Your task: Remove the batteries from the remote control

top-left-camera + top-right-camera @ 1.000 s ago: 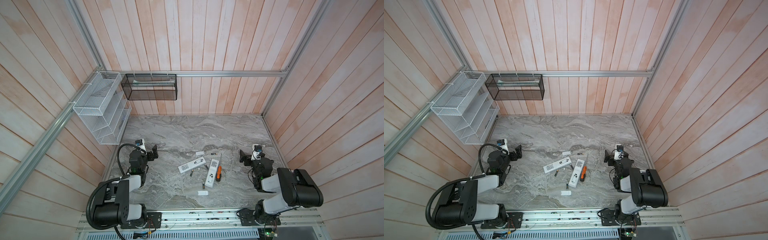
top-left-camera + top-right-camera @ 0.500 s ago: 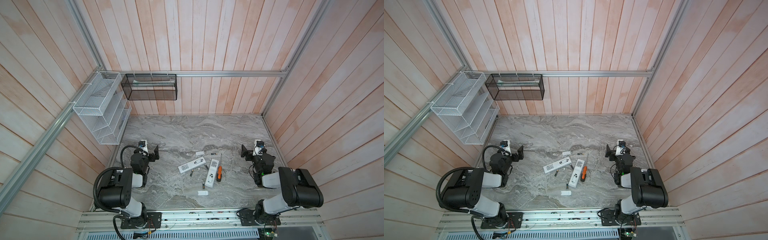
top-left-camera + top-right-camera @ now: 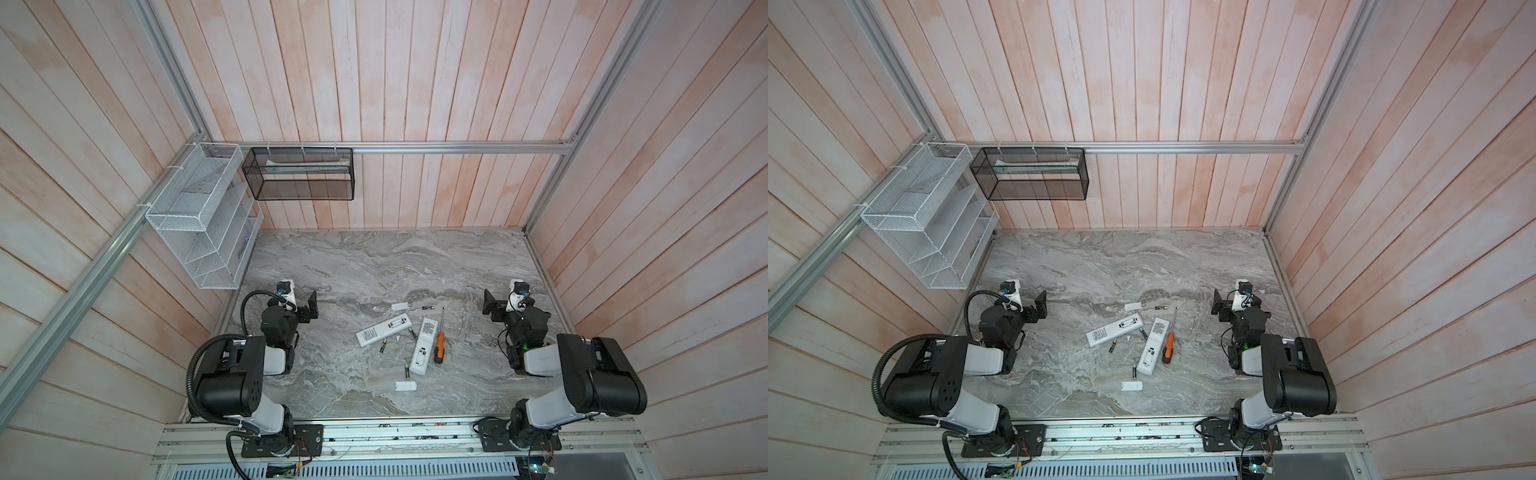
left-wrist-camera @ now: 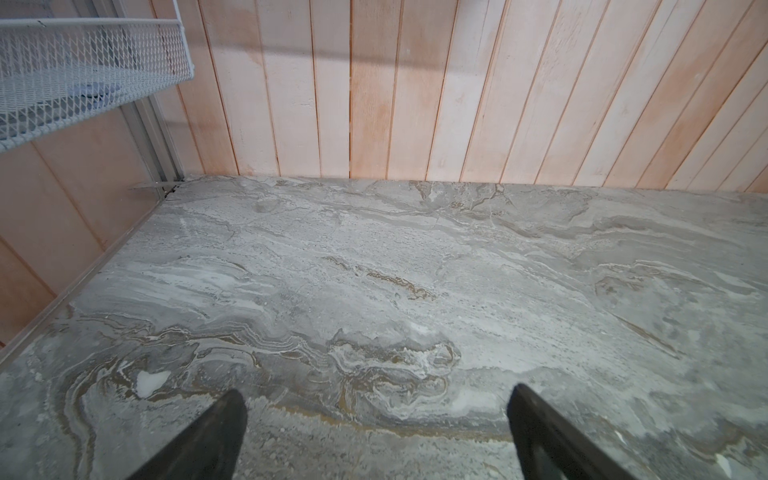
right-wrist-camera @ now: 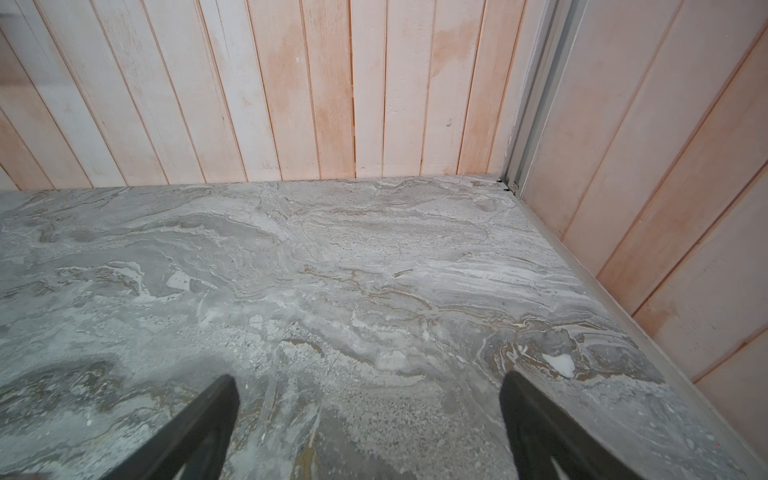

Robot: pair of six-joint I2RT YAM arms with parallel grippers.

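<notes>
1. Presently, four batteries [image 3: 382,346] lie loose on the table [image 3: 374,266], around two opened remote controls [image 3: 383,331]
2. Left jaws apart, holding nothing, well clear of them
3. Right jaws apart, holding nothing, likewise clear

Left arm [image 3: 232,376] folded, right arm [image 3: 598,374] folded — jaws spread wide, empty

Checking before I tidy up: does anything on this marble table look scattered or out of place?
Yes. Four small black gold-banded batteries lie scattered loose on the grey marble tabletop around two white rectangular remotes, whose battery bays stand open. Two white plastic covers lie apart from them. Nothing looks damaged.
</notes>
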